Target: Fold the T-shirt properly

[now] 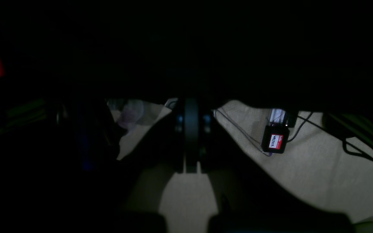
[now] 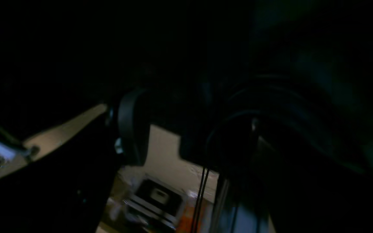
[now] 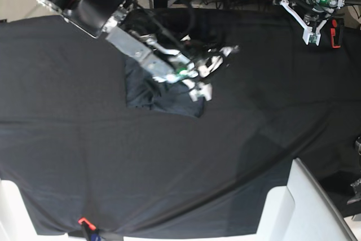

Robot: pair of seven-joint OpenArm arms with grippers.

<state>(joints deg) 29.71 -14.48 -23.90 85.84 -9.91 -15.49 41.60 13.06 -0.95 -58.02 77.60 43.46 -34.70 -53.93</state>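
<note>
Both wrist views are nearly black; the left gripper (image 1: 191,170) looks pressed shut, idle. From the base view, black tablecloth (image 3: 84,156) underlies the T-shirt (image 3: 152,91), bunched directly beneath the right gripper (image 3: 211,71), whose fingers stand parted, probably letting go.

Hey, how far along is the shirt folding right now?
Partly done, it seems. The T-shirt already lies gathered into a compact, roughly squared bundle on the black tablecloth, though wrinkled. In hand: the right claw sits over the bundle's right edge, fingers spread; whether it grips cloth is unclear. The left claw hangs shut and empty at the far corner. Left: probably tidying or a final fold.
</note>
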